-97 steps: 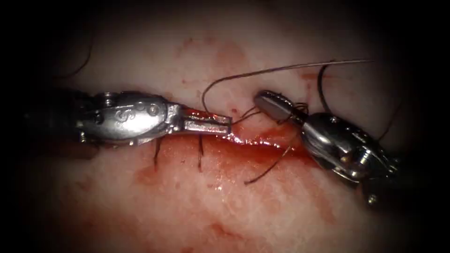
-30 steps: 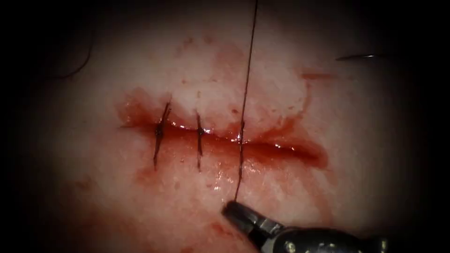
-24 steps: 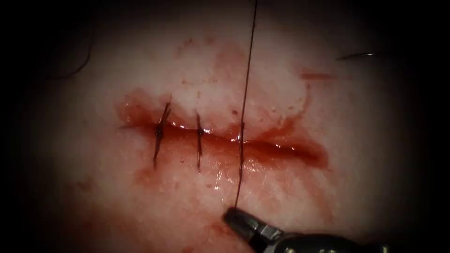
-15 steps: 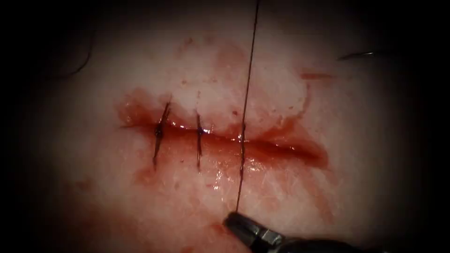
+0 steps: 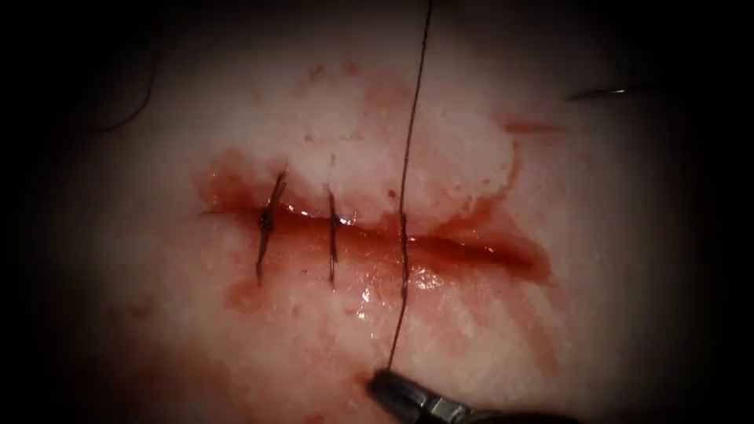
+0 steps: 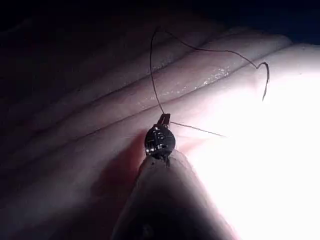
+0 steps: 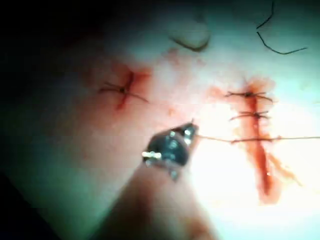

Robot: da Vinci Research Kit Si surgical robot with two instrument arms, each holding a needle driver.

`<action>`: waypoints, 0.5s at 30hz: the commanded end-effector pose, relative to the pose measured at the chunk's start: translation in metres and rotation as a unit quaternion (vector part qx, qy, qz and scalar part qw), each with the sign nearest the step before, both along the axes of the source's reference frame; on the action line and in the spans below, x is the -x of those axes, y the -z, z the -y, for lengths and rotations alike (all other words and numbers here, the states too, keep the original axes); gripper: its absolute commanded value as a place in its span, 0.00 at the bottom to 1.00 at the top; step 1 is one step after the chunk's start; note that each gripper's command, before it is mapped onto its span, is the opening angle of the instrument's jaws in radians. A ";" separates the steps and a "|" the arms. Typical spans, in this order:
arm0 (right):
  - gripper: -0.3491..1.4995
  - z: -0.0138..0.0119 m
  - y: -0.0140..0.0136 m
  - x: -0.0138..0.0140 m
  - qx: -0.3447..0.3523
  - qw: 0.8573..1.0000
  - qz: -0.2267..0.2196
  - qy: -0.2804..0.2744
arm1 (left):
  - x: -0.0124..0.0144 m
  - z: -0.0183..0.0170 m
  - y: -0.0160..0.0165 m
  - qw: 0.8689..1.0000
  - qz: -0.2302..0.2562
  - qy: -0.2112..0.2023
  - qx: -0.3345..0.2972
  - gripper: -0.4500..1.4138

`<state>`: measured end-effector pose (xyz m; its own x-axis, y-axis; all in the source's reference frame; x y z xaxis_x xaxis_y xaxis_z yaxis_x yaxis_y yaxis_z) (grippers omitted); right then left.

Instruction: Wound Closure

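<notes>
My right hand point(image 5: 389, 382) sits at the near edge of the endoscope view, below the cut point(image 5: 393, 235), its jaws closed on the thread point(image 5: 404, 196). From that grip the thread runs up across the tissue point(image 5: 330, 133), crosses the cut as a 3rd stitch line, and carries on straight up out of the picture. To its left, 2 tied stitches point(image 5: 267, 224) span the cut, each with short dark ends. Red fluid point(image 5: 471, 247) pools along the cut and stains the pale tissue above and below it, with wet glints near the 3rd crossing. The needle point(image 5: 601, 93) lies free on the tissue far to the upper right, well apart from the cut and from both my hands, not in the tissue. A loose cut end of thread point(image 5: 133, 110) curls in the dim upper left. In the right wrist view my right hand point(image 7: 189, 131) grips the thread point(image 7: 250, 140) that stretches across the cut point(image 7: 255, 145). In the left wrist view my left hand point(image 6: 164, 120) is closed on the thread point(image 6: 156, 80), which loops away over the folded, brightly lit tissue point(image 6: 240, 150).
</notes>
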<state>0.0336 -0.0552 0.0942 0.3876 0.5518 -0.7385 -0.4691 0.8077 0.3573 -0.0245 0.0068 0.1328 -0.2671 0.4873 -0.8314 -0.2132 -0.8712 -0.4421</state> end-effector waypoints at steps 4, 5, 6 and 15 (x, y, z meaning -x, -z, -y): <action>0.78 -0.0010 0.0020 0.0004 -0.009 1.000 -0.027 0.000 | -0.0008 0.0018 0.0044 1.000 0.014 -0.010 0.000 0.00; 0.81 -0.0015 0.0029 0.0007 -0.012 0.999 -0.031 0.002 | -0.0013 0.0028 0.0064 1.000 0.019 -0.013 -0.001 0.00; 0.82 -0.0019 0.0035 0.0009 -0.015 0.999 -0.030 0.001 | -0.0017 0.0035 0.0078 1.000 0.022 -0.015 -0.003 0.00; 0.74 -0.0053 0.0052 0.0014 -0.039 0.998 -0.048 0.016 | -0.0048 0.0091 0.0172 0.999 0.026 -0.024 0.000 0.00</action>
<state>0.0313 -0.0498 0.0885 0.3361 0.5994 -0.7264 -0.4051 0.7883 0.4631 -0.0189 -0.0031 0.1143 -0.2484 0.4767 -0.8432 -0.1463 -0.8790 -0.4539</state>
